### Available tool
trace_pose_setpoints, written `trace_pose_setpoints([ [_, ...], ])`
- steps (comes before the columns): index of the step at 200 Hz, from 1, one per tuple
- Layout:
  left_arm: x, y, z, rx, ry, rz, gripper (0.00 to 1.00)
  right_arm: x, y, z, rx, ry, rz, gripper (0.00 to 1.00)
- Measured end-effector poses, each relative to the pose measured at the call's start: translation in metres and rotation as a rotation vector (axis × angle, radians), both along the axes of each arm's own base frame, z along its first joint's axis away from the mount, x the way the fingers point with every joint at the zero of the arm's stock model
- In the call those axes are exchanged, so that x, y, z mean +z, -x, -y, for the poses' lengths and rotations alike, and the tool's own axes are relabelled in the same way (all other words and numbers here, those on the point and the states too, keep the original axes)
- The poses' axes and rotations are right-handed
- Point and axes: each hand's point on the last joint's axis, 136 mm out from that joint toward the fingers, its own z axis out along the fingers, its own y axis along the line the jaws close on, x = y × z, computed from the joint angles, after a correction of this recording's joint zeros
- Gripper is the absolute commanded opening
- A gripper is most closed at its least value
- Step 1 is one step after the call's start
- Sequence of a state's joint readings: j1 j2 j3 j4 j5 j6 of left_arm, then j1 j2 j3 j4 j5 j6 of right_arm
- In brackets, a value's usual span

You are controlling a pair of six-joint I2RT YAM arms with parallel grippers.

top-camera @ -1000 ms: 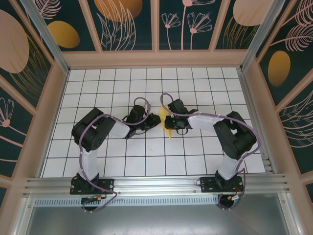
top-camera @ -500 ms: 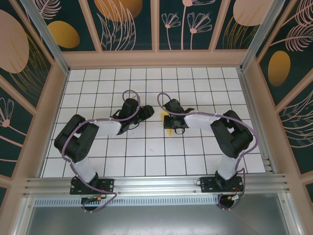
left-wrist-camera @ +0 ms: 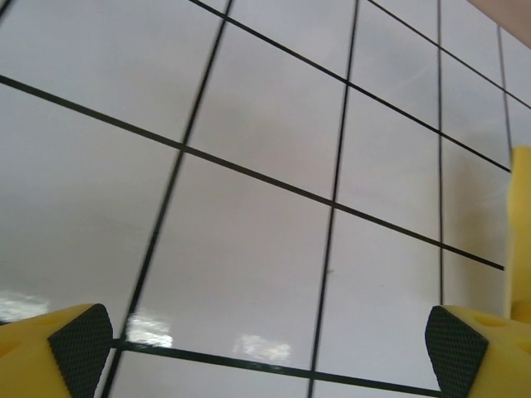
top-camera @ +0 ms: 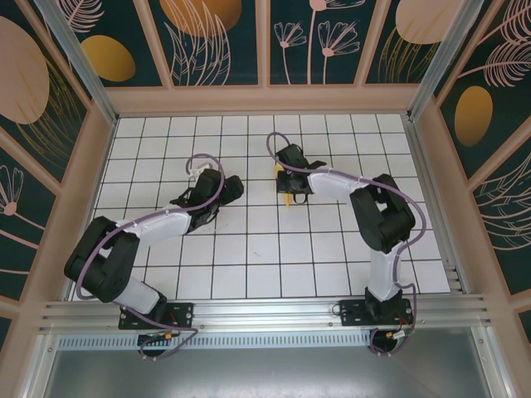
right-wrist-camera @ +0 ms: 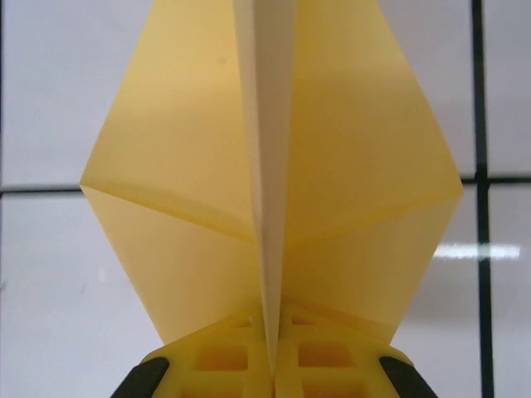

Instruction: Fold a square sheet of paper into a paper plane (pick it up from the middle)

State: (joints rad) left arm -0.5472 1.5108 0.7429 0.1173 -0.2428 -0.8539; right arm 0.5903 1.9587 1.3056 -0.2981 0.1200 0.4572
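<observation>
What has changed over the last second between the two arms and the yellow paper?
The left gripper opened wide and drew back to the left, away from the folded yellow paper. The right gripper closed on the paper's centre fold and carried it a little towards the far wall. The arm bases and the table stayed as they were.

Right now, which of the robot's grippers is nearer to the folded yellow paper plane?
Right. The right gripper is shut on the folded yellow paper plane, pinching its centre crease. The left gripper hangs open over bare white tiles, apart from it on its left.
</observation>
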Motion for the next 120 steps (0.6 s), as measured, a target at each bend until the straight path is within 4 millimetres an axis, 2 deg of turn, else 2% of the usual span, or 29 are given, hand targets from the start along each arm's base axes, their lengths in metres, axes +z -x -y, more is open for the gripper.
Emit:
trace_pose_setpoints([
  [41,-0.006,0.005,-0.010,0.018,-0.041,-0.014,0.98,-0.017,-0.027,0.011,-0.021,0.059,-0.020,0.09],
  [63,-0.006,0.005,-0.010,0.016,-0.044,-0.014,0.98,-0.025,-0.030,0.011,-0.014,0.083,-0.033,0.14],
  [75,-0.006,0.005,-0.010,0.015,-0.044,-0.014,0.99,-0.024,-0.032,0.009,-0.008,0.086,-0.029,0.16],
  [120,-0.006,0.005,-0.009,0.012,-0.045,-0.014,0.99,-0.025,-0.035,0.008,-0.006,0.089,-0.030,0.17],
])
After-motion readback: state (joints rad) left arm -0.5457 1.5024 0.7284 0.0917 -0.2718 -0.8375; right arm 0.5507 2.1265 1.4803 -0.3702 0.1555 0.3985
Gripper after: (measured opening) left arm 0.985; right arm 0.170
